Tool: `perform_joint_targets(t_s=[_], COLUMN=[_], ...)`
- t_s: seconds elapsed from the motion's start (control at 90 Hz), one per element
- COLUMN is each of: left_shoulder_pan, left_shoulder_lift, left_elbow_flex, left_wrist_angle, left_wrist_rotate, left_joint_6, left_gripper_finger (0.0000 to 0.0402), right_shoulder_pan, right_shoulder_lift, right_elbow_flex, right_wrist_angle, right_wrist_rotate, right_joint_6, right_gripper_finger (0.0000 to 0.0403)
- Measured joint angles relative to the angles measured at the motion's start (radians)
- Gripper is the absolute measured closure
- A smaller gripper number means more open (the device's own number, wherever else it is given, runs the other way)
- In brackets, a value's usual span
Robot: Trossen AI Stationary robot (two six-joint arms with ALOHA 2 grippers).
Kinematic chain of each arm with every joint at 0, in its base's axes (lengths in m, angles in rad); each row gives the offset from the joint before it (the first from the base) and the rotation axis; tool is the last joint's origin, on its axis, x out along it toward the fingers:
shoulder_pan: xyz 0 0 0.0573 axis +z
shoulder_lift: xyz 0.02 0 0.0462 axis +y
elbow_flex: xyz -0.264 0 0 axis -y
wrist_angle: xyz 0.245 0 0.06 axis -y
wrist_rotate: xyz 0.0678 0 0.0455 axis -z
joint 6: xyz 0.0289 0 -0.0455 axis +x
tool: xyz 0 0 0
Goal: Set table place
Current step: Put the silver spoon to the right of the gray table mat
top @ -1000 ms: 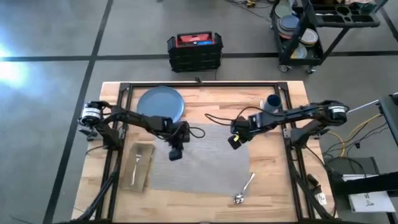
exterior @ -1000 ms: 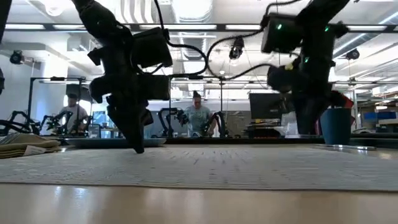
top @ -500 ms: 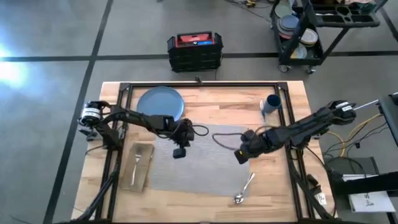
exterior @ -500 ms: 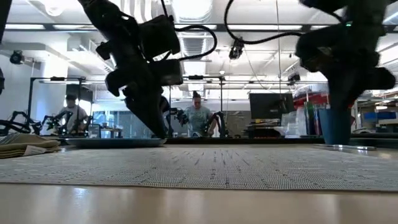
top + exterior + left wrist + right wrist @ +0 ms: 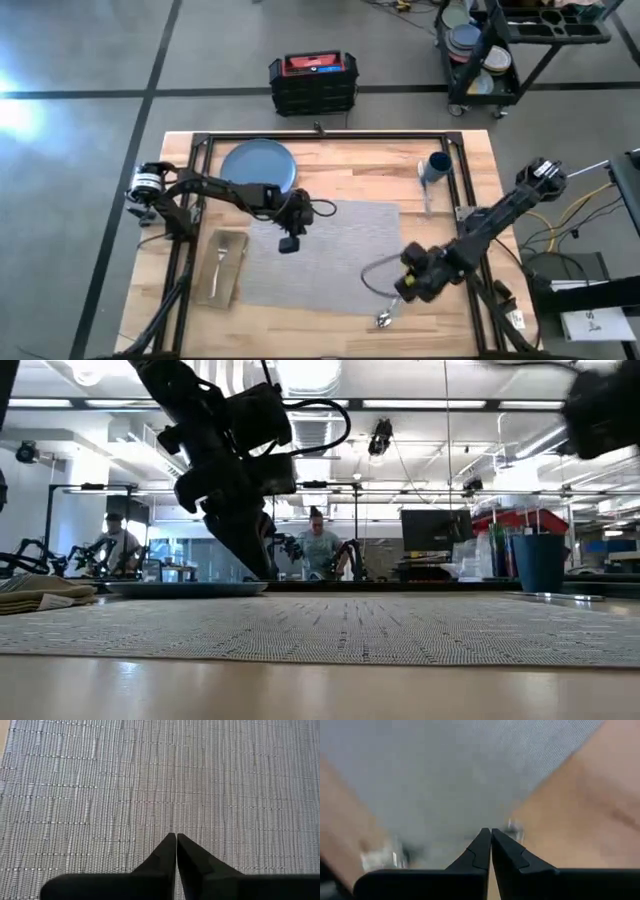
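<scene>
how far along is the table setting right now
Early. Done: the grey placemat lies flat mid-table, nothing on it. In hand: neither gripper holds anything; the right gripper, shut, is above the spoon near the mat's corner, and the left gripper, shut, hovers over the mat. Left: the blue plate, the napkin with the fork on it, and the cup all sit off the mat.

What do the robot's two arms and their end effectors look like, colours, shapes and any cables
Both arms are dark, slim and jointed. The left arm has a silvery motor housing at its base and a black cable looping by its end effector. The right end effector also trails a looping black cable. Each wrist view shows two black, tapering, pointed fingers.
</scene>
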Motion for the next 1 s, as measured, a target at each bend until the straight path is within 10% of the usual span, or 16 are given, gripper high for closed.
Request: perform_joint_targets(t_s=[0.244, 0.633, 1.0], left_shoulder_pan=[0.0, -0.081, -0.226], left_shoulder_lift=[-0.003, -0.006, -0.022], left_elbow_flex=[0.032, 0.242, 0.452], left_wrist_angle=[-0.015, -0.146, -0.142], left_wrist_rotate=[0.139, 0.346, 0.141], left_joint_6=[-0.053, -0.355, -0.35], left_gripper_finger=[0.0402, 0.0402, 0.0402], right_shoulder_pan=[0.065, 0.057, -0.065], right_shoulder_lift=[-0.006, 0.016, 0.132], right_elbow_flex=[0.0, 0.001, 0.038], right_wrist_angle=[0.111, -0.011, 0.064], right_wrist_rotate=[-0.098, -0.173, -0.164], right_joint_6=[-0.134, -1.105, -1.424], right_gripper_finger=[0.0372, 0.0234, 0.022])
